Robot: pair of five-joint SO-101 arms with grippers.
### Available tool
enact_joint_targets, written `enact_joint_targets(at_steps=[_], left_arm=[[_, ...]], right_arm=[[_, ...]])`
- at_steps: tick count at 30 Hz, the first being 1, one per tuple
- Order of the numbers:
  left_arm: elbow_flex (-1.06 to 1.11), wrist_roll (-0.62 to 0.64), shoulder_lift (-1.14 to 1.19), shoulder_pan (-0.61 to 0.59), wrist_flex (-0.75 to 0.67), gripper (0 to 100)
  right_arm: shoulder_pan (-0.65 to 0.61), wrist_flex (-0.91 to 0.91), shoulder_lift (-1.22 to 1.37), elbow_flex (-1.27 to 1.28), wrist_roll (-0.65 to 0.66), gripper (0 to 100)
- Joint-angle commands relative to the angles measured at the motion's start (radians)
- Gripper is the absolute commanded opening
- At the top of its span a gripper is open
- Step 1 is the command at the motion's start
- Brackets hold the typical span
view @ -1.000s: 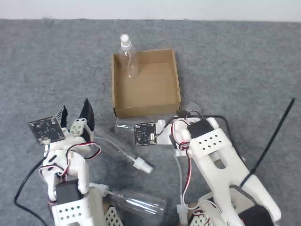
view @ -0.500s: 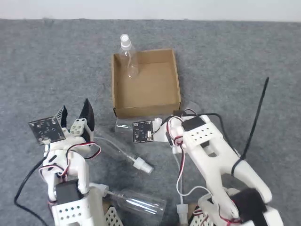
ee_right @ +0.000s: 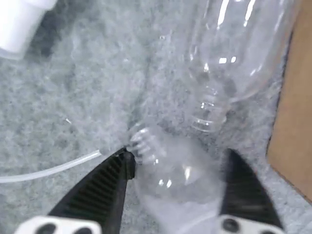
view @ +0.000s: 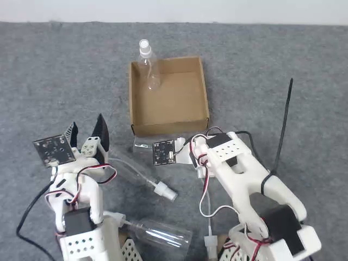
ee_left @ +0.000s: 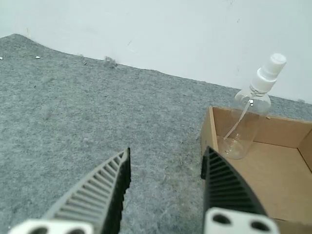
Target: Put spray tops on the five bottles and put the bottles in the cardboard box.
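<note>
A cardboard box [view: 168, 98] stands open at the middle of the table. One clear bottle with a white spray top [view: 148, 68] leans in its far left corner, also seen as the capped bottle [ee_left: 248, 112] in the left wrist view. My right gripper [ee_right: 170, 165] is closing, its fingers on either side of an uncapped clear bottle [ee_right: 170, 183] lying just in front of the box wall [ee_right: 292, 97]. A second uncapped bottle [ee_right: 229, 58] lies beside it. My left gripper [ee_left: 165, 165] is open and empty, off to the left of the box [ee_left: 273, 161].
A loose spray top with its tube [view: 163, 190] lies between the arms. Another capped bottle [view: 157, 234] lies at the near edge, by the left arm's base. A further spray top [view: 209, 242] sits by the right arm's base [view: 272, 228]. Grey felt covers the table.
The right arm has swung left and lowered its gripper toward the bottles in front of the box. The left arm has stayed still.
</note>
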Motion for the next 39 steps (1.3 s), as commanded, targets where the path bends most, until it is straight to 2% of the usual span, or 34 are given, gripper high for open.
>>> enact_joint_targets(at_steps=[1, 10, 16, 22, 31, 39], left_arm=[[-0.007, -0.008, -0.015, -0.005, -0.032, 22], [-0.007, -0.008, -0.015, -0.005, -0.032, 22], [0.002, -0.008, -0.015, -0.005, -0.044, 22], [0.002, -0.008, -0.015, -0.005, -0.044, 22], [0.002, -0.008, -0.015, -0.005, -0.044, 22], [0.002, -0.008, -0.015, -0.005, -0.044, 22]], right_arm=[[0.007, -0.010, -0.005, -0.055, -0.008, 15.1], [0.016, -0.002, -0.007, -0.072, -0.249, 15.5], [0.018, -0.001, -0.007, -0.072, -0.331, 15.7], [0.018, 0.001, -0.007, -0.072, -0.333, 16.9], [0.028, 0.054, -0.007, -0.072, -0.325, 39.2], [0.054, 0.137, -0.008, -0.072, -0.143, 40.3]])
